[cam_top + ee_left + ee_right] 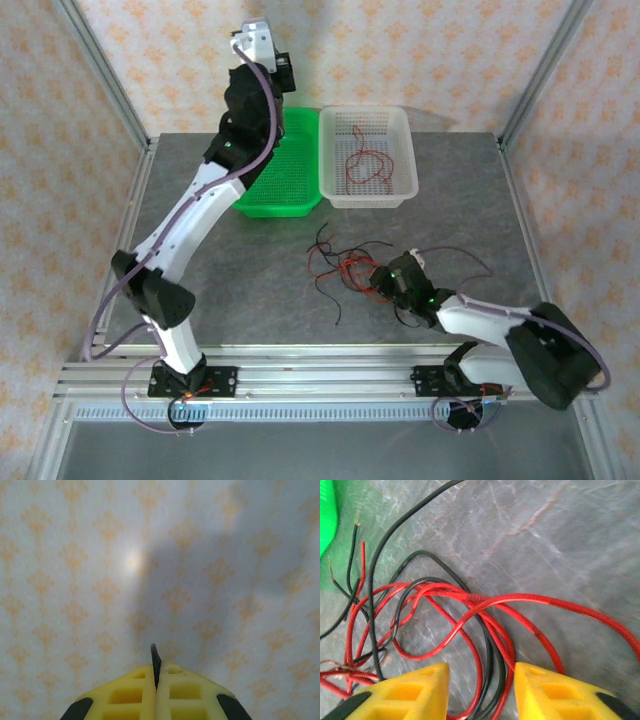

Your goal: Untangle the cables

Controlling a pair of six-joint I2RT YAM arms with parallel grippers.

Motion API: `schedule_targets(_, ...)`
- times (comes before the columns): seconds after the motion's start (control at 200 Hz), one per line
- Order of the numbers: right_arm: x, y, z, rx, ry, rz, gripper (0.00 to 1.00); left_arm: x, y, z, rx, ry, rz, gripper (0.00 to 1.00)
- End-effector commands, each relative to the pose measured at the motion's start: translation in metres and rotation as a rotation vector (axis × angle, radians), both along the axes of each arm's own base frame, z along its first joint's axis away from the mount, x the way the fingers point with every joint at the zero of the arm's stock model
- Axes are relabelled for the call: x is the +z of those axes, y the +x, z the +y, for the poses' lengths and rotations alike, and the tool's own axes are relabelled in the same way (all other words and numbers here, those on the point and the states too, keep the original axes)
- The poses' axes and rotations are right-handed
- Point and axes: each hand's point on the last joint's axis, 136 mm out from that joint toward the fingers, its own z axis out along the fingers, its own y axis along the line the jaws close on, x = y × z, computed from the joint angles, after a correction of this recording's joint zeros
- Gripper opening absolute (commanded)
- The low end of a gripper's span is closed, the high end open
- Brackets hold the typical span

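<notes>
Work is barely begun: one thin red wire lies in the clear mesh basket, most red and black cables lie knotted on the grey table, right gripper part-open astride them gripping none, left gripper closed aloft.

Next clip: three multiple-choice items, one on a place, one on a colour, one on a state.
1. Relative to the green plastic basket, the translucent white plastic basket stands: A) left; B) right; C) on top.
2. The thin cable inside the white basket is: A) black; B) blue; C) red.
3. The right gripper has its jaws: A) open astride the tangle of red and black cables; B) shut on a basket; C) shut on nothing.
Answers: B, the top view shows them side by side; C, a red squiggle lies on its mesh floor; A, the yellow fingers stand apart with cables between.
</notes>
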Motion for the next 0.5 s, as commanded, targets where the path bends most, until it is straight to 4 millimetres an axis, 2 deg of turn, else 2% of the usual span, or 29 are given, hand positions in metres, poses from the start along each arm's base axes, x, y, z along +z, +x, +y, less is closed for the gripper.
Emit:
schedule_targets(0.0, 0.02, -0.009, -0.019, 0.005, -0.1, 0.005, 0.43, -0.019, 0.022, 0.01, -0.029, -0.086, 0.031, 0.0)
schedule_targets(0.085, 0.048, -0.009, -0.02, 0.01, -0.085, -0.053, 0.45, -0.056, 0.048, 0.012, -0.06, -0.13, 0.099, 0.0)
schedule_targets(0.11, 0.055, -0.009, -0.022, 0.009, -0.086, -0.065, 0.46, -0.061, 0.051, 0.013, -0.072, -0.144, 0.111, 0.0)
schedule_targets(0.13, 0.06, -0.01, -0.023, 0.008, -0.086, -0.074, 0.46, -0.083, 0.063, 0.011, -0.079, -0.153, 0.148, 0.0)
schedule_targets(0.215, 0.08, -0.01, -0.026, 0.009, -0.086, -0.112, 0.47, -0.13, 0.082, 0.008, -0.116, -0.2, 0.23, 0.0)
schedule_targets(0.38, 0.107, -0.008, -0.023, 0.033, -0.068, -0.165, 0.47, -0.219, 0.1, 0.002, -0.136, -0.253, 0.382, 0.0)
schedule_targets(0.496, 0.119, -0.006, -0.017, 0.06, -0.054, -0.187, 0.47, -0.267, 0.104, -0.004, -0.147, -0.277, 0.457, 0.0)
